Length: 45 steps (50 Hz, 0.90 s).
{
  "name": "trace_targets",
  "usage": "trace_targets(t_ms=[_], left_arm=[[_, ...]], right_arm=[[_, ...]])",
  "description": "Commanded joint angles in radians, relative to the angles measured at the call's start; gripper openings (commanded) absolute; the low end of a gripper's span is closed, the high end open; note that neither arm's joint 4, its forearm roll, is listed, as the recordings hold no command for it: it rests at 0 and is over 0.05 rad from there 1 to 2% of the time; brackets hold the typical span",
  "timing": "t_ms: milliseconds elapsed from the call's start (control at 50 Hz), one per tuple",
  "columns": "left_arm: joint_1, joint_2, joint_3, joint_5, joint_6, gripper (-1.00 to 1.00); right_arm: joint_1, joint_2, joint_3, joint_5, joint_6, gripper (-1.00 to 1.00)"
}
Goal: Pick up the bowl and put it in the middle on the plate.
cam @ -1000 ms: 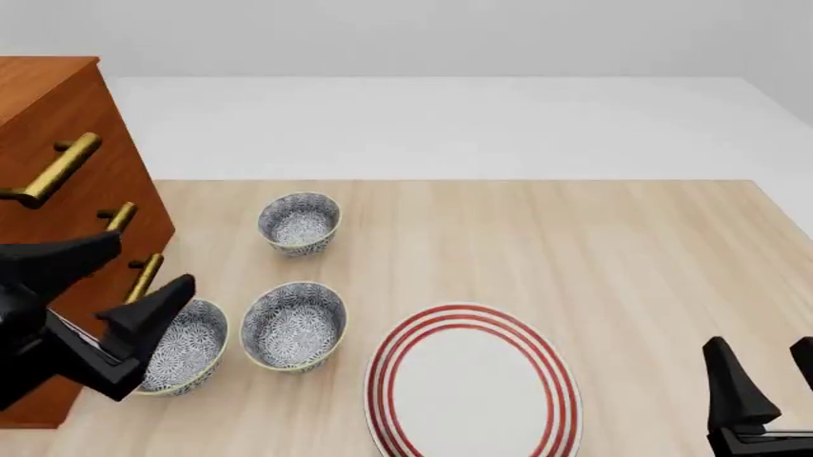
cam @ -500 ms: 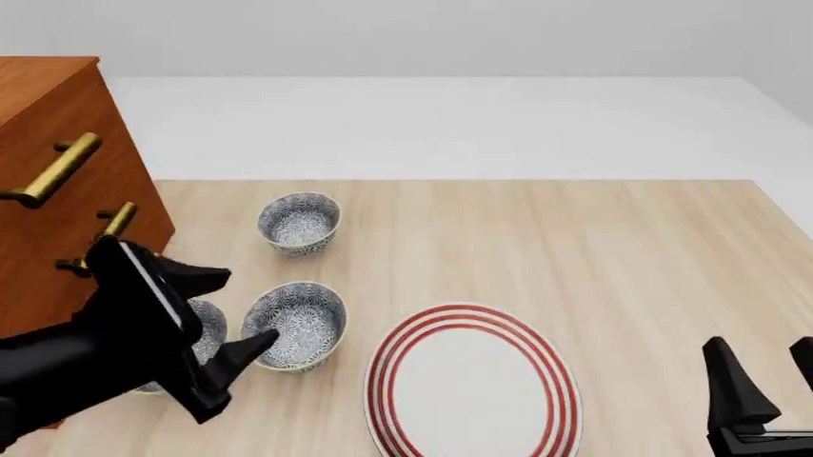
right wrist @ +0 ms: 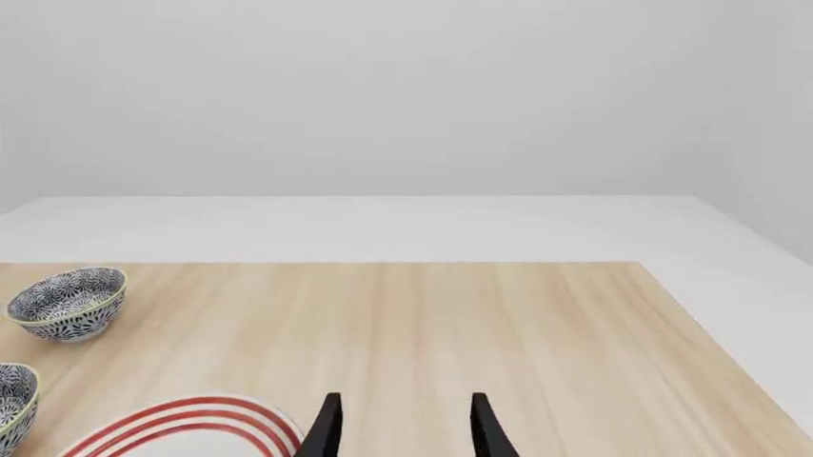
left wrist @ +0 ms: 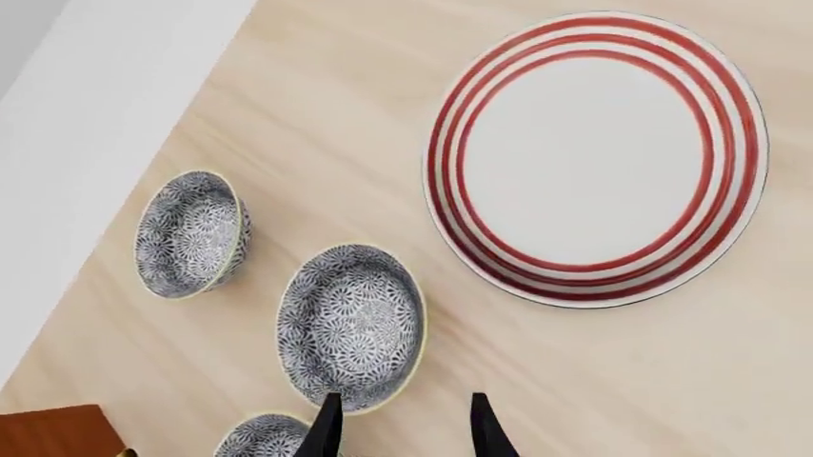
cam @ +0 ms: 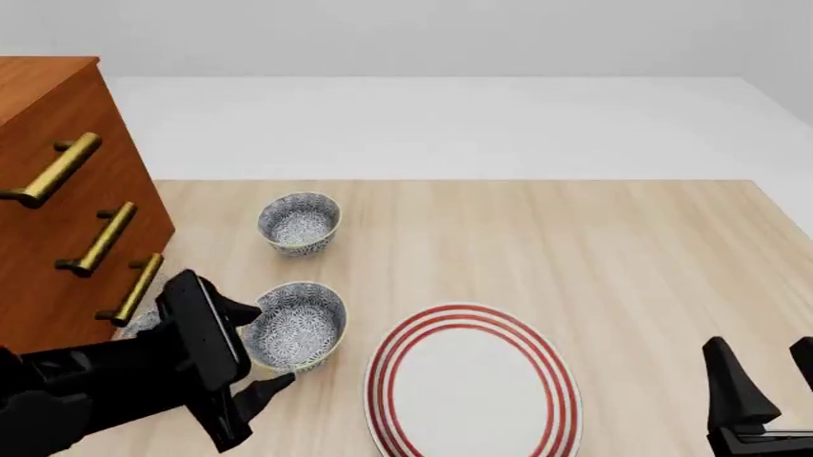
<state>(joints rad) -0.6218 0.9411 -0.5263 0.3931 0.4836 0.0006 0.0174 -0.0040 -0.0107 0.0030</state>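
Three blue-and-white patterned bowls stand left of the white plate (cam: 473,386) with red rings. The bowl (cam: 295,326) closest to the plate also shows in the left wrist view as bowl (left wrist: 349,327), with the plate (left wrist: 595,157) beyond it. My left gripper (cam: 254,347) is open and hovers at this bowl's near-left side, one finger above the rim and one just past its near edge. In its own view the left gripper (left wrist: 404,433) holds nothing. My right gripper (cam: 768,376) is open and empty at the table's near right corner, far from the bowls.
A second bowl (cam: 300,221) stands farther back on the table. A third bowl (left wrist: 261,438) lies near the wooden dresser (cam: 64,190) and is mostly hidden behind my left arm in the front view. The dresser's brass handles (cam: 102,238) jut toward the bowls.
My left arm swung from beside the dresser to the right and lower, so its open fingers now stand at the bowl closest to the plate. The right arm stayed still.
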Motion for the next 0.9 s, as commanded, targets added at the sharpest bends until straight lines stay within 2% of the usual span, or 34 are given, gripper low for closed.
trace_targets(t_ms=[20, 160, 360, 420, 900], left_arm=[[-0.004, 0.047, 0.000, 0.005, 0.047, 1.00], [0.024, 0.069, 0.002, -0.018, 0.092, 1.00], [0.006, 0.125, 0.008, -0.060, 0.096, 1.00], [-0.027, 0.146, 0.004, -0.068, 0.077, 1.00], [0.064, 0.285, 0.057, -0.201, 0.165, 1.00]], right_arm=[[0.000, 0.000, 0.000, 0.000, 0.000, 1.00], [0.000, 0.000, 0.000, 0.000, 0.000, 1.00], [0.000, 0.000, 0.000, 0.000, 0.000, 1.00], [0.000, 0.001, 0.000, 0.000, 0.000, 1.00], [0.000, 0.000, 0.000, 0.000, 0.000, 1.00]])
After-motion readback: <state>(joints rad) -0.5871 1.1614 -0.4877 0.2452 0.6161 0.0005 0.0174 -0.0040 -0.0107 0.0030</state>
